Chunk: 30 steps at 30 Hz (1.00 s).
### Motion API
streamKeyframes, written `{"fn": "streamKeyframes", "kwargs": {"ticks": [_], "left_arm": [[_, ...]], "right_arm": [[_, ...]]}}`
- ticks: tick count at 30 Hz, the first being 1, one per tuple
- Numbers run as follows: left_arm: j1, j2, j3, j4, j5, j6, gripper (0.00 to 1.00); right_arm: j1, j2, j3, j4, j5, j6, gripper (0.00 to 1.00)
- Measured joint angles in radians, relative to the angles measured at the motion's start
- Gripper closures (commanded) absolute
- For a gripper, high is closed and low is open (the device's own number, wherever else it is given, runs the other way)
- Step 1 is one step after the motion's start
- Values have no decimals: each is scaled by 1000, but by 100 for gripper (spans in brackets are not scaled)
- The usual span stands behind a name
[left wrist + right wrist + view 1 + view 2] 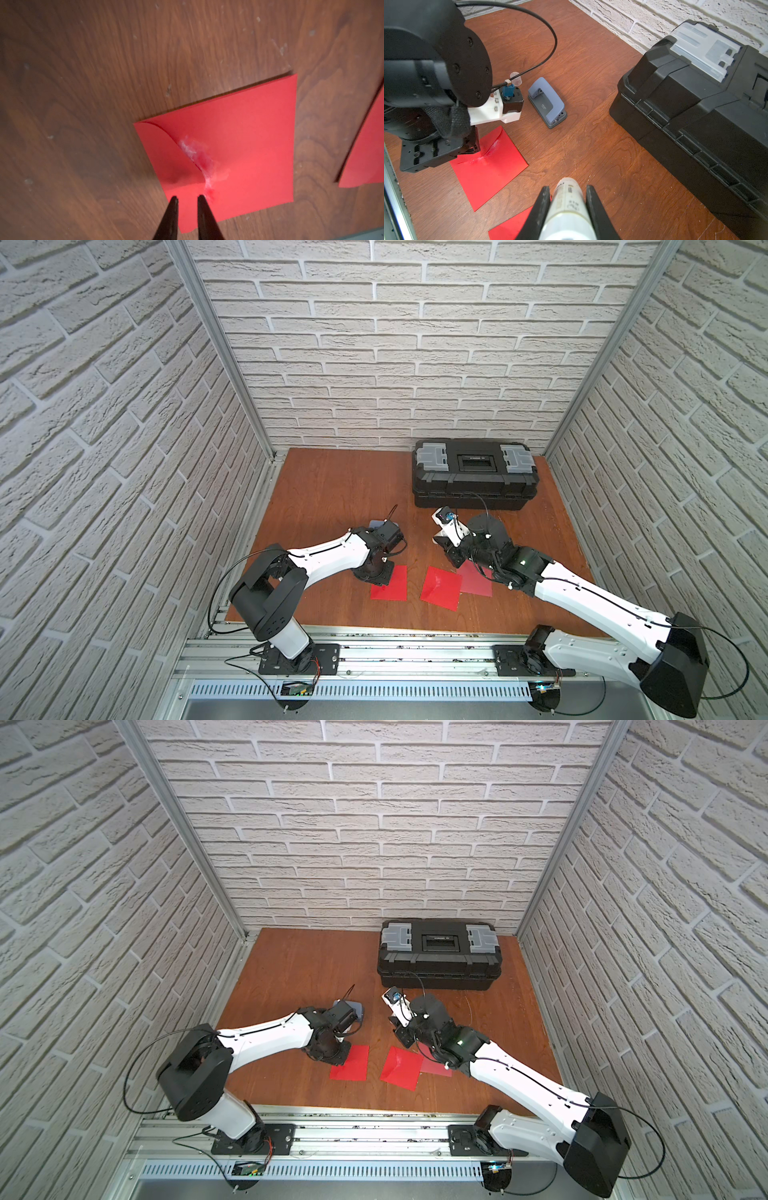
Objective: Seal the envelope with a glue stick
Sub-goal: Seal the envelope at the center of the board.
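Observation:
A red envelope point(239, 145) lies flat on the wooden table with white glue smeared along the edge of its folded flap. My left gripper point(188, 197) stands tips-down on it beside the smear, jaws a little apart with only red paper showing between them. From the right wrist view that envelope point(492, 166) is seen with the left arm's finger on it. My right gripper point(568, 190) is shut on the glue stick point(568, 199), a white printed tube held above bare table right of the envelope. In both top views the envelope point(392, 585) is the leftmost red sheet.
Two more red sheets point(441, 587) point(478, 583) lie by the right arm. A grey-blue hole punch point(547, 102) and a translucent cap point(516, 78) sit behind the left wrist. A black toolbox point(473, 479) stands at the back right, with brick walls on three sides.

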Motion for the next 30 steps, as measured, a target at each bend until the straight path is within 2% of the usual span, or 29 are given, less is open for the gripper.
{"fn": "streamKeyframes", "kwargs": {"ticks": [11, 20, 25, 30], "left_arm": [[-5, 74, 11, 23, 5, 2, 79], [-71, 135, 77, -51, -87, 5, 81], [-73, 120, 68, -40, -102, 5, 80], [-32, 50, 37, -14, -85, 5, 78]], "right_arm": [[0, 1, 0, 0, 0, 0, 98], [0, 1, 0, -1, 1, 0, 97], [0, 3, 0, -1, 2, 0, 97], [0, 11, 0, -1, 0, -1, 97]]}}
